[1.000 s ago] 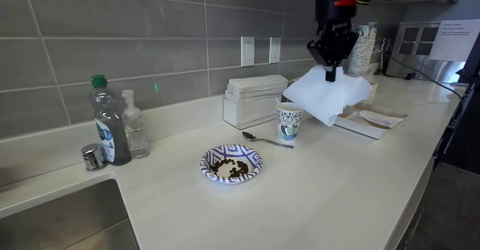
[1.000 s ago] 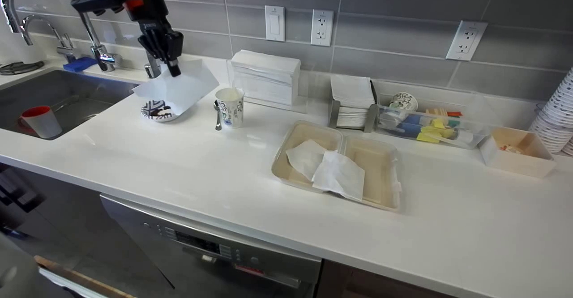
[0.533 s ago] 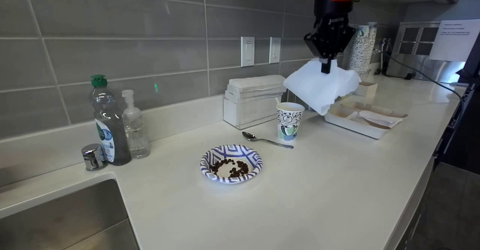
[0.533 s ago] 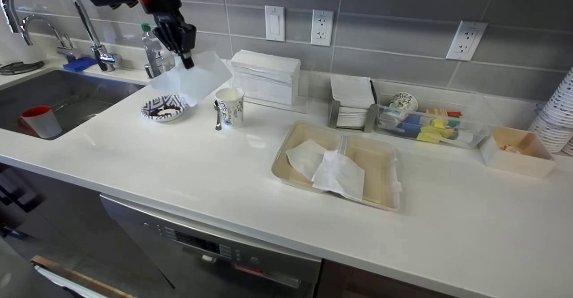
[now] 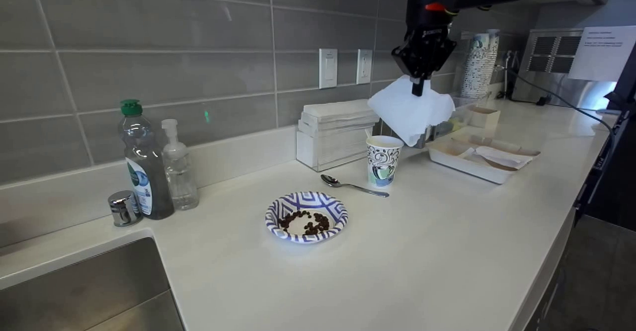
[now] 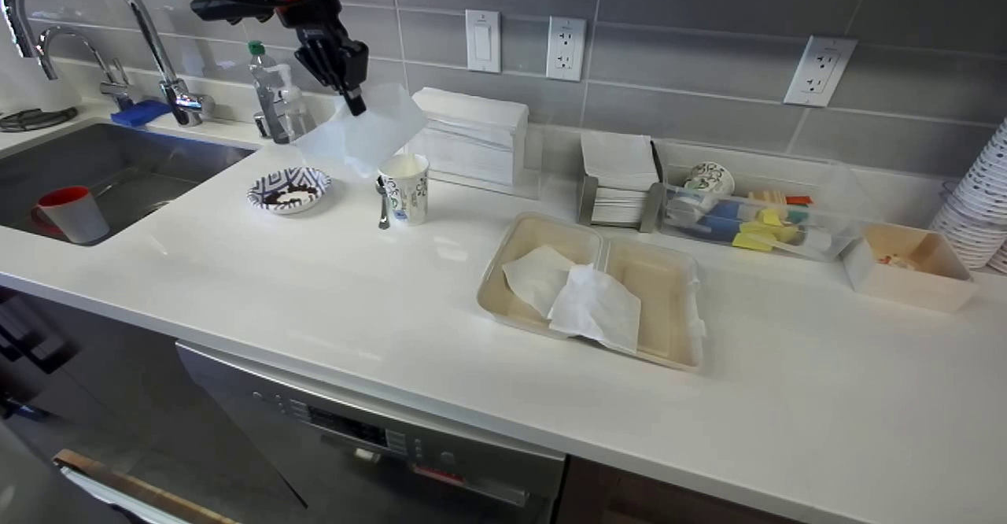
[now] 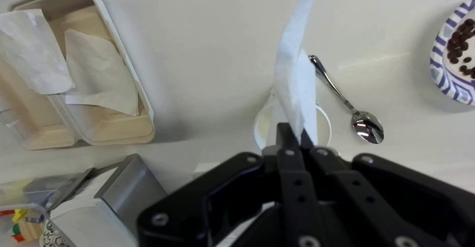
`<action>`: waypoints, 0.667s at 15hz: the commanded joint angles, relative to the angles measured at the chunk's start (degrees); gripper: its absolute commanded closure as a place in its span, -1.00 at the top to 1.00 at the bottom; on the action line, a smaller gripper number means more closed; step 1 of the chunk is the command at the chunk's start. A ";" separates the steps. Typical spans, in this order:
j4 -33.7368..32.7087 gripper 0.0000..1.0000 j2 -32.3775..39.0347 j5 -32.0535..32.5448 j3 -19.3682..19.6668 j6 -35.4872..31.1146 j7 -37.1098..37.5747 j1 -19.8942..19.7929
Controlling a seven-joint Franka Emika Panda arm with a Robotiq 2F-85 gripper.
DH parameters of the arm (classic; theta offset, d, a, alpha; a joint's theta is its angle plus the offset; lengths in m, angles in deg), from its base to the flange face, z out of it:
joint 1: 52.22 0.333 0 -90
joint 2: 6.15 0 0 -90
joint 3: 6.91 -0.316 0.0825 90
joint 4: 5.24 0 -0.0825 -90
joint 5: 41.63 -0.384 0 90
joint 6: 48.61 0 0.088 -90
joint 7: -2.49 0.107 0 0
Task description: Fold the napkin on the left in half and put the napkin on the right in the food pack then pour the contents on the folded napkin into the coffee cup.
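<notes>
Since the coming move looks like a carry into the clamshell takeout container (image 6: 665,284), its bearing from my end effector (image 7: 297,134) governs: to the right, lower, reaching somewhat nearer; well apart in both exterior views.

End effector, one: narrow, pinching a white napkin (image 5: 412,117).

White napkin, one: in the air, one corner hanging lowest, nearly edge-on in the wrist view, where it trends near to far. I see nothing lying on it and cannot say which of the task's napkins it is.

Takeout container, one: laid open on the desk (image 6: 330,288); long axis left to right, roughly along the desk's near edge. Inside: a lower napkin (image 6: 535,276) in the left half; an upper napkin (image 6: 598,308) overlapping it and crossing into the right half.

Paper coffee cup (image 5: 382,167), patterned, one: upright, roughly below the end effector, mouth partly hidden by the napkin in the wrist view. I cannot tell how much room the hanging corner has above the rim; I would lift a little first, then travel right, since thin paper will probably trail and swing.

Spoon (image 5: 353,187), metal, one: just left of the cup.

Paper bowl (image 5: 306,199), one: farther left, holding small dark pieces (image 5: 318,224), perhaps coffee beans.
</notes>
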 commanded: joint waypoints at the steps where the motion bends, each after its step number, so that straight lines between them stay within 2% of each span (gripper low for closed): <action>1: -1.45 -0.99 1.90 2.09 0.35 -2.09 1.63 -0.32; 10: -5.25 -0.99 7.19 3.80 1.68 -5.88 3.92 -0.63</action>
